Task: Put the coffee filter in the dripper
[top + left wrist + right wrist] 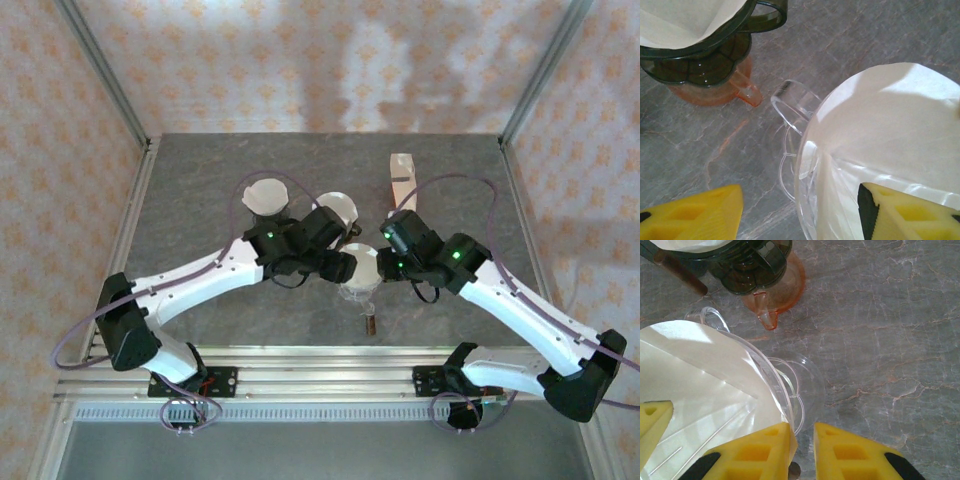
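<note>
Bright, soft light throughout; blurred shadows fall on the back wall (400, 70) at the overhead view's upper right. The coffee filter (890, 115) glares near white, and the clear dripper (790, 405) catches thin highlights.

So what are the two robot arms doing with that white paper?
The right gripper pinches the rim of the clear dripper. The white paper filter already sits inside it. The left gripper is open, one yellow finger inside the filter, the other outside the dripper.
</note>
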Action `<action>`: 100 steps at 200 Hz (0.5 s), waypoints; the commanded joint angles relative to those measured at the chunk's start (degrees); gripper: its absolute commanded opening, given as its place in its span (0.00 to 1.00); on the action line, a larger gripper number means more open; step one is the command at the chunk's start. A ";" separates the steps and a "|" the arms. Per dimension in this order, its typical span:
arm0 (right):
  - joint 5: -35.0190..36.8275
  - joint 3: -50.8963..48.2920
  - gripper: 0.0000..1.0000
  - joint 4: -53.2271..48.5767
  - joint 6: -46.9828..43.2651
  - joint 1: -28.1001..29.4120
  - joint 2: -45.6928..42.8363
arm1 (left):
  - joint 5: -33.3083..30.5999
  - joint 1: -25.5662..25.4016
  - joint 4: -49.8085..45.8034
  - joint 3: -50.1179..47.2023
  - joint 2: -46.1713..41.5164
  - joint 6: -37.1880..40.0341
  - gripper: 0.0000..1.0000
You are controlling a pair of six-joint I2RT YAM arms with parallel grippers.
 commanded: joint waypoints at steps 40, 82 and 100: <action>0.48 -1.12 0.20 -0.48 -0.16 0.27 -1.13 | -3.69 -1.20 -5.15 3.03 1.40 2.04 0.49; 0.58 -1.30 0.20 -0.48 -0.20 0.27 -1.22 | -4.31 -1.54 -5.07 3.56 2.16 2.12 0.36; 0.63 -1.31 0.20 -0.48 -0.11 0.27 -1.22 | -4.16 -1.53 -4.85 3.78 2.62 2.00 0.35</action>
